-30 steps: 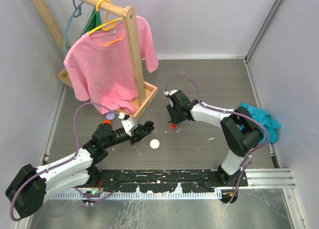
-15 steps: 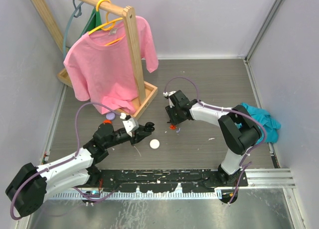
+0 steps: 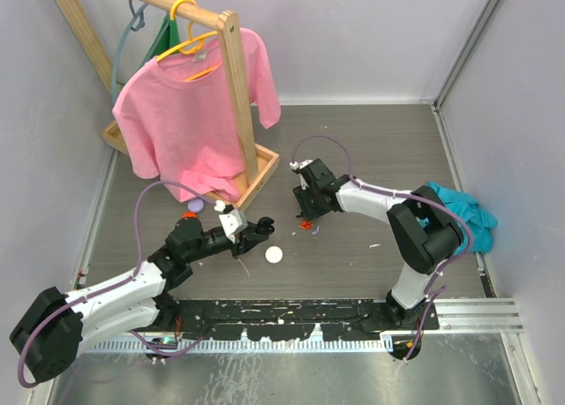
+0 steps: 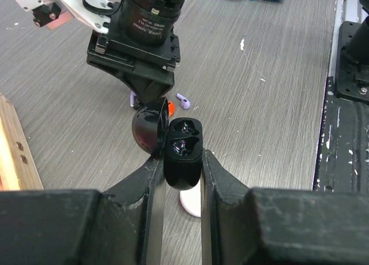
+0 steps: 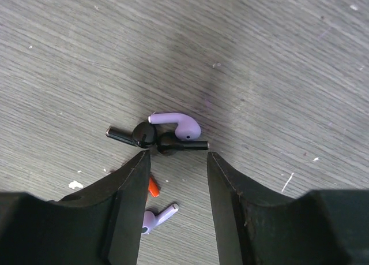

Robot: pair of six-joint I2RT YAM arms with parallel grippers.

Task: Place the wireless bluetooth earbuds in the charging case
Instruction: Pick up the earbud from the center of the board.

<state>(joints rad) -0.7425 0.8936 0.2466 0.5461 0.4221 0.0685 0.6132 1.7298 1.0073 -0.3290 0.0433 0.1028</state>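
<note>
Two black stemmed earbuds (image 5: 151, 137) lie just beyond the parted right gripper (image 5: 176, 158); left gripper (image 4: 181, 162) clamps the open black case (image 4: 184, 137).

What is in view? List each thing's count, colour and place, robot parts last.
T-shirt: one, pink, on the rack.
Rack: one, wooden, far left.
Cloth: one, teal, right edge.
Charging case: one, black, open, in left jaws.
Round cases: three, white, purple, orange, left of centre.
Earbuds: six, two black, two purple, two orange-red, table centre.
Left arm: one, black-and-white, jaws shut on charging case.
Right arm: one, black-and-white, jaws open over earbuds.
</note>
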